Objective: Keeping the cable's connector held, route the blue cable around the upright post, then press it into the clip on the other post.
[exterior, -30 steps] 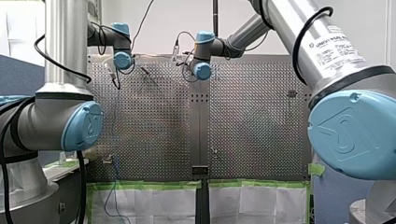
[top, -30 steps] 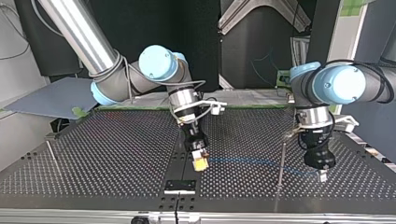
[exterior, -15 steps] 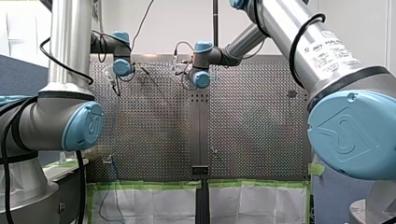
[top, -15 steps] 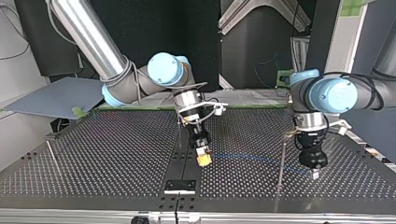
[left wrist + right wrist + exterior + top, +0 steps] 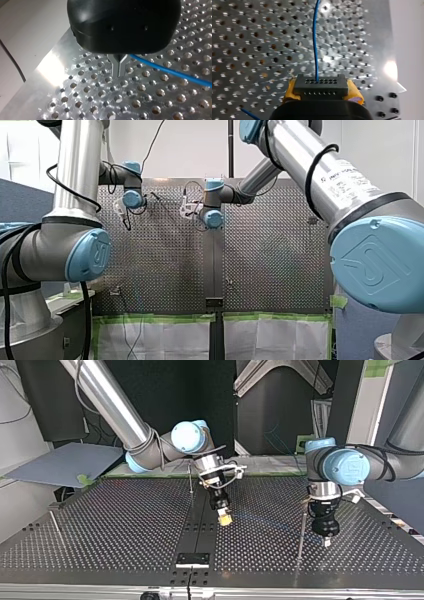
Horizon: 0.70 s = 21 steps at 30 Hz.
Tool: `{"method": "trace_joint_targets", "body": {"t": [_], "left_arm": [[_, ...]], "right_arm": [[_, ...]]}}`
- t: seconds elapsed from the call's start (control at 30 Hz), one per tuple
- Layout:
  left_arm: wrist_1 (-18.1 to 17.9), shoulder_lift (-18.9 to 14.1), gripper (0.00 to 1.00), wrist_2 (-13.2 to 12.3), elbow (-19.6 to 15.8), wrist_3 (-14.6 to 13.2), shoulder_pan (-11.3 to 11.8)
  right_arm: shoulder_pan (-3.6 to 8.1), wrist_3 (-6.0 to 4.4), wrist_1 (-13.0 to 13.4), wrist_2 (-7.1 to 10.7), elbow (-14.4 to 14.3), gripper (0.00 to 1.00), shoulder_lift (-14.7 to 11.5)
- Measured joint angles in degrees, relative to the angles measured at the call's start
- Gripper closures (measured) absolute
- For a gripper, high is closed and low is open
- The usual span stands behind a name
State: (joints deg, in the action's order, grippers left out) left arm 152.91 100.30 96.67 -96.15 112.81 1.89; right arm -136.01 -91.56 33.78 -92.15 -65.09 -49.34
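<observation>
In the right wrist view my right gripper [image 5: 321, 96] is shut on a black multi-hole connector [image 5: 321, 86], with yellow pads [image 5: 354, 95] at both its sides. The blue cable [image 5: 315, 45] leaves the connector and runs straight ahead over the perforated table. In the left wrist view my left gripper [image 5: 119, 71] has its thin metal fingers pinched together just above the plate, and the blue cable [image 5: 170, 72] leads away from them. In the top view my left gripper [image 5: 326, 541] hangs right beside a thin upright post [image 5: 301, 532]. My right gripper [image 5: 226, 519] is near the table's middle.
A second thin post [image 5: 190, 477] stands behind my right gripper in the top view, and a third post [image 5: 54, 522] stands near the table's left edge. A black plate [image 5: 192, 559] lies at the near edge. A grey board [image 5: 60, 462] leans at the far left.
In the top view both grippers have moved away from the near edge. My left gripper has shifted left, closer to the upright post, and my right gripper has drifted slightly right. Both grips are unchanged.
</observation>
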Motion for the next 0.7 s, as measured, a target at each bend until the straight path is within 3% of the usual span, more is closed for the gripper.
{"method": "trace_joint_targets", "body": {"t": [0.27, 0.47, 0.53, 0.57, 0.63, 0.67, 0.7], "left_arm": [[-0.35, 1.64, 0.98, -0.08, 0.0, 0.91, -0.17], [-0.4, 3.46, 0.85, -0.46, -0.01, 1.02, -0.69], [-0.38, 3.71, 0.71, -0.35, -0.02, 1.09, -0.73], [-0.35, 3.82, 0.71, -0.29, -0.02, 1.12, -0.74], [-0.29, 3.9, 0.51, -0.29, -0.01, 1.15, -0.74], [-0.25, 3.93, 0.51, -0.26, 0.0, 1.16, -0.75], [-0.19, 3.94, 0.44, -0.23, -0.01, 1.17, -0.75]], "right_arm": [[-0.29, 0.29, -0.07, -0.26, -0.14, 1.0, 1.99], [-0.39, 0.32, -0.16, -0.3, -0.17, 1.0, 3.07], [-0.41, 0.32, -0.18, -0.31, -0.17, 1.0, 3.29], [-0.42, 0.32, -0.18, -0.31, -0.18, 1.0, 3.37], [-0.44, 0.35, -0.2, -0.31, -0.21, 1.0, 3.48], [-0.47, 0.46, -0.22, -0.31, -0.32, 1.0, 3.68], [-0.49, 0.55, -0.24, -0.3, -0.42, 1.0, 3.89]]}}
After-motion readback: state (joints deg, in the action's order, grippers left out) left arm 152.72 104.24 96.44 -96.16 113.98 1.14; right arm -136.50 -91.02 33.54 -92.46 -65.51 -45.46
